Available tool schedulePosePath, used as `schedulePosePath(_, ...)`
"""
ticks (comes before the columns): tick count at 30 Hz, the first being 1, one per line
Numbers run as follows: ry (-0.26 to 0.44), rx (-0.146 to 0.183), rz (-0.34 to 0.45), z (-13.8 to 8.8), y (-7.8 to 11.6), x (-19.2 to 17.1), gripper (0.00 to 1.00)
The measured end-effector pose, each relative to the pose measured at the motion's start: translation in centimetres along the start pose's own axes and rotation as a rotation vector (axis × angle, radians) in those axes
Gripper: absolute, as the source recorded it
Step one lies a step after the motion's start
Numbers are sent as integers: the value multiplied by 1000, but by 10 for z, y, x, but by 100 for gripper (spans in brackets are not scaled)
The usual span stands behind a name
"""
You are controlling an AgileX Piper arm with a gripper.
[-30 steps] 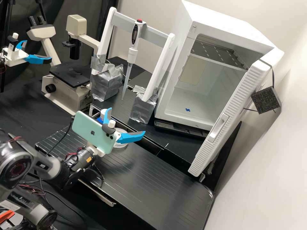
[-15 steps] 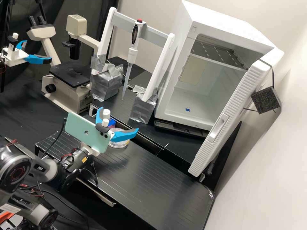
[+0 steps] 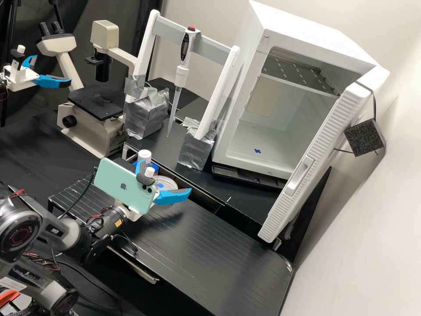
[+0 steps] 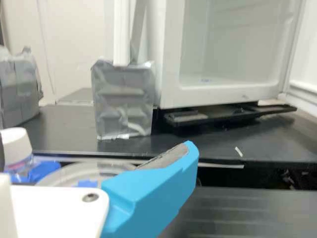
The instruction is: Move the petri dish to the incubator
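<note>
In the high view, the petri dish (image 3: 170,181) is at the edge of the grooved black platform (image 3: 210,245), beside a dark gap. The gripper (image 3: 164,176) is at the dish with its fingers spread, one partly covering it; whether they touch it, I cannot tell. The phone (image 3: 125,186) on the arm is just beside the dish, on the arm's side. Near the dish stands a white-capped bottle (image 3: 144,156). Across the gap from it are the pipette stand's taped foot (image 3: 196,150) and, farther off, the incubator (image 3: 263,164), its door (image 3: 313,164) swung open.

In the wrist view, one blue finger partly hides the dish, and the bottle is close by it. Beyond the dish stands the taped foot, with the incubator farther off.
</note>
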Motion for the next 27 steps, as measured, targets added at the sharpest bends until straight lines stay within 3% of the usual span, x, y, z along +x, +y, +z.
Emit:
schedulePosePath(10, -44, -17, -97, 10, -10, 3, 100)
schedulePosePath(25, -15, -14, -83, 21, -4, 5, 100)
schedulePosePath(26, -11, -13, -81, 22, -4, 5, 0)
schedulePosePath(27, -8, -12, -78, 23, -3, 6, 0)
